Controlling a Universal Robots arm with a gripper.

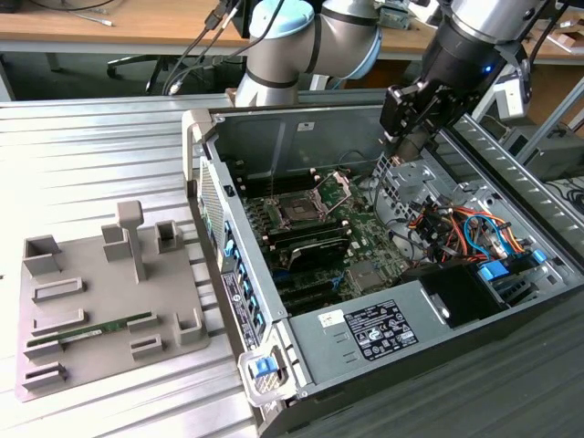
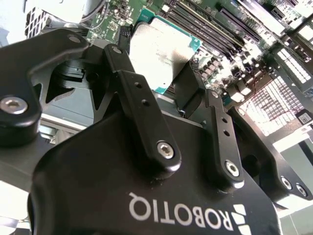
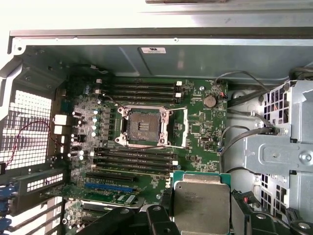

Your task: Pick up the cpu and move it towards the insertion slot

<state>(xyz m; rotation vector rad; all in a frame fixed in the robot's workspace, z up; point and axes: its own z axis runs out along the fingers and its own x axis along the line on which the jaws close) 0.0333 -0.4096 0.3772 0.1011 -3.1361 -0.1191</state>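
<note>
The gripper [image 2: 171, 90] holds the cpu [image 2: 159, 54] between its 2 fingers [image 2: 139, 105], which are closed on opposite edges of the chip, its silvery lid facing the camera in the second wrist view. In the first wrist view the cpu [image 3: 201, 205] hangs above the green motherboard [image 3: 198, 125], clear of it. The insertion slot [image 3: 145, 127] lies well apart from the chip, across a bank of long black memory slots [image 3: 134, 159], with its metal bracket [image 3: 178, 128] swung open and the dark socket bare. Chip and socket edges look roughly parallel, so the gap appears to be mostly a sideways offset over the board.

In the exterior view the gripper [image 1: 408, 137] hovers inside the open computer case [image 1: 365, 333], toward the exterior view's right of the insertion slot [image 1: 298, 211]; the chip itself is too small to make out there. The fingertip contact is partly hidden behind the chip, and its far edge is cut off in the first wrist view.
</note>
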